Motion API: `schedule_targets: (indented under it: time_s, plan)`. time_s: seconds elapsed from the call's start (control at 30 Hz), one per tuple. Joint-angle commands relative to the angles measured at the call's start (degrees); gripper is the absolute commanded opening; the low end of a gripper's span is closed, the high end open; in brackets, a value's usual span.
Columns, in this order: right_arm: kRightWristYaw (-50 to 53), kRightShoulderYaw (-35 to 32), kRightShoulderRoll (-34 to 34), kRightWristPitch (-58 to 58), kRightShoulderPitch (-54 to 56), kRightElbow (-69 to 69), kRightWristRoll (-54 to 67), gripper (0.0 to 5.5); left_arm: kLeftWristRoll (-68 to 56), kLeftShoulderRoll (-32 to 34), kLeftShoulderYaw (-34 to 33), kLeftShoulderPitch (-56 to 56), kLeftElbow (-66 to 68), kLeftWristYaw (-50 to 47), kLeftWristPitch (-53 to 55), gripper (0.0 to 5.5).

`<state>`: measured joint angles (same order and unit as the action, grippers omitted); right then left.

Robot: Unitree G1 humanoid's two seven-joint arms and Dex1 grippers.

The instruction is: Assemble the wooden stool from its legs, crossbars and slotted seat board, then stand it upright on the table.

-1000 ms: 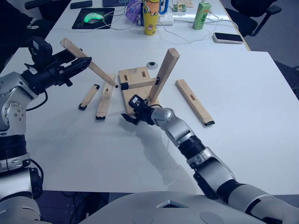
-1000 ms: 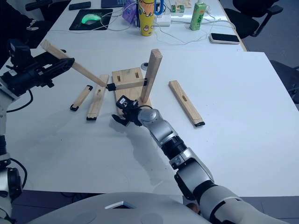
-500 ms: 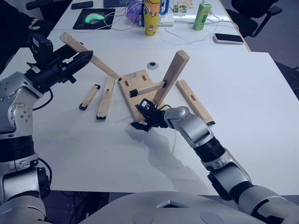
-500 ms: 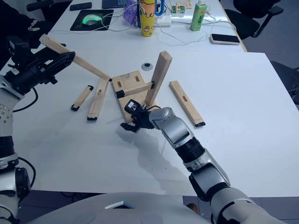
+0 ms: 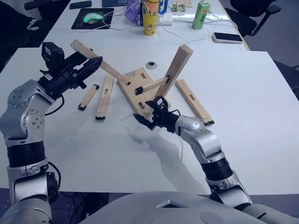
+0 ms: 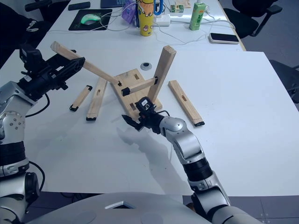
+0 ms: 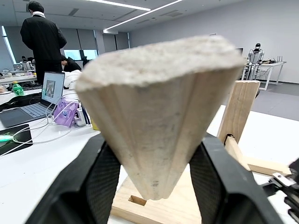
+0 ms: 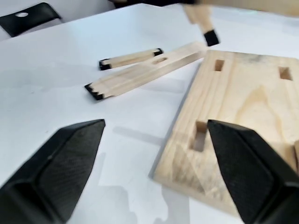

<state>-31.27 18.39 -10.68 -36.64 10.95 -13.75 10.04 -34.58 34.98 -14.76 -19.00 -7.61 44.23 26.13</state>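
Note:
My left gripper [image 5: 89, 66] is shut on a wooden leg [image 5: 100, 64] held slanting above the table, its black-capped low end beside the seat board's far corner. In the left wrist view the leg's end [image 7: 159, 116] sits between my fingers [image 7: 100, 182]. The slotted seat board [image 5: 135, 84] lies flat, with one leg [image 5: 176, 67] leaning up from it and a crossbar [image 5: 152, 85] joined to that leg. My right gripper [image 5: 145, 119] stands open at the board's near corner [image 8: 224, 116], touching nothing. Loose on the table are another leg [image 5: 195, 101], a slotted leg [image 5: 105, 95] and a short crossbar [image 5: 88, 96].
A small round black object [image 5: 150, 65] lies just behind the board. At the back stand a yellow cup [image 5: 150, 17], a green carton [image 5: 200, 15], a phone [image 5: 228, 37] and cables. Open white table [image 5: 93, 149] stretches in front.
The seat board with its leaning leg has turned and slid a little right. My left gripper brought its leg rightward toward the board. My right gripper shifted right along the board's near edge.

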Motion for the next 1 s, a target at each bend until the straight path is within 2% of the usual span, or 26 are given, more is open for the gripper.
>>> schedule_targets:
  time_s: [0.03,0.17,0.4,0.67,0.93,1.0]
  plan:
    - [0.48,-5.87,-0.64,0.11,-2.66,-3.43,3.95,4.06,-0.74,0.03,-0.66,1.66,-1.66,-0.4,0.75,2.07]
    - [3.12,-11.19,-0.26,3.45,-2.96,1.49,4.66,3.44,-1.53,-0.52,-0.67,3.61,-3.82,-0.88,1.56,2.07]
    - [3.86,-9.86,2.55,9.59,-0.28,11.86,3.03,2.33,-1.56,-0.95,1.57,4.8,-5.79,-0.56,2.16,2.07]
    - [5.04,-9.35,5.73,12.63,0.86,16.22,2.94,1.23,-1.55,0.25,3.27,4.01,-6.09,1.4,3.23,2.07]
    - [6.89,-9.32,5.88,14.69,-0.15,20.36,1.12,0.04,-0.15,3.39,6.93,0.14,-3.37,6.75,4.51,2.07]
    - [7.19,-9.13,5.82,14.72,-0.18,21.6,0.58,0.0,1.11,3.96,8.21,-0.4,-2.05,7.79,4.24,2.07]
